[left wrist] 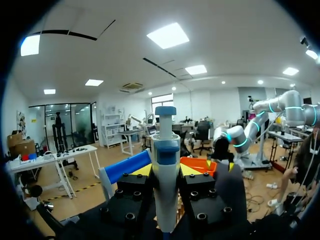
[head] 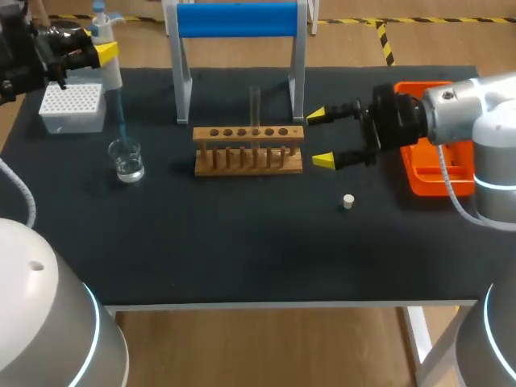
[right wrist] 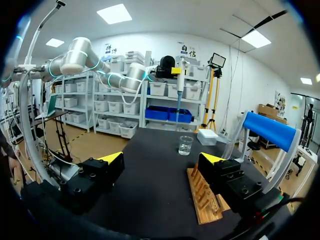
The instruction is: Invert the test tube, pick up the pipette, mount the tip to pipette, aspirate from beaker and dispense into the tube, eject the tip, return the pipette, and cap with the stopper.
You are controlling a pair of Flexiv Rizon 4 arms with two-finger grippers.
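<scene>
The left gripper (head: pixel 103 55) grasps the pipette (head: pixel 113 81), its tip just above the beaker (head: pixel 127 160); the right gripper (head: pixel 322 137) hangs open beside the rack (head: pixel 248 151).

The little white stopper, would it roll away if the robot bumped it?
The stopper looks tiny, so probably very light and easily knocked. It seems to stand on a flat end; toppled onto its round side, it could roll.

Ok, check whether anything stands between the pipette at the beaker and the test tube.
Nothing visible does. Bare mat lies between the beaker, under the pipette, and the rack holding the test tube; the stand's leg is behind that line, the right end effector beyond the rack.
</scene>
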